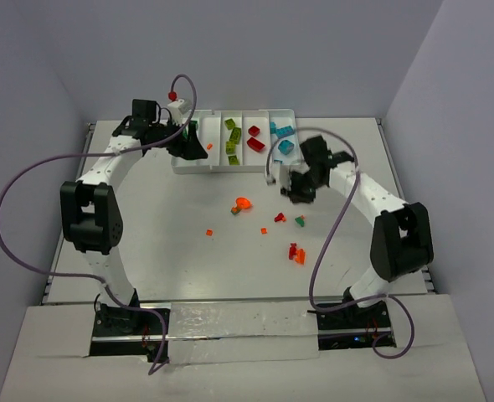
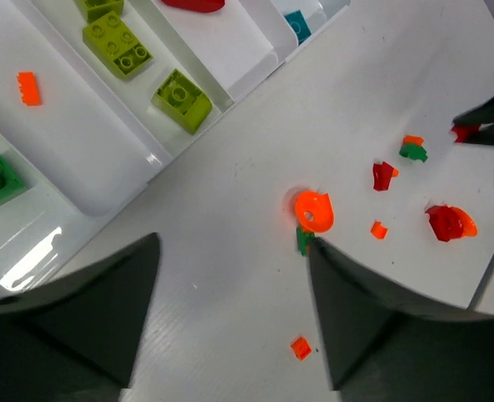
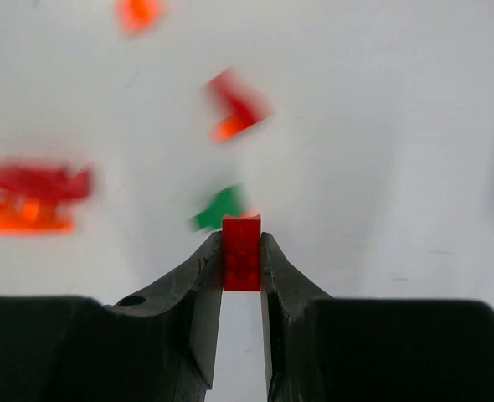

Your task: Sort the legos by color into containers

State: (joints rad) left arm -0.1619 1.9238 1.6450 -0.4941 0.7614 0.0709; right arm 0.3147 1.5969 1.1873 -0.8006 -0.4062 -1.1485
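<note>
Sorted: green, orange, lime, red and teal legos [image 1: 255, 144] lie in the tray [image 1: 230, 170].
Remaining: several bits [image 1: 243, 203] loose on the bench [image 1: 163, 234].
Right end effector [image 3: 241, 261]: pinches a red brick [image 3: 241, 241] over the bench.
Left end effector [image 2: 230, 268]: wide, empty, by the tray.

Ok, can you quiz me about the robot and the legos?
1. True or false: the right claw grips a red brick.
2. What colour are the bricks in the middle slot of the tray? A lime, B teal, C orange.
3. Fill the gap: the left claw is ____, with nothing in it.
Key: 1 true; 2 A; 3 open.
</note>
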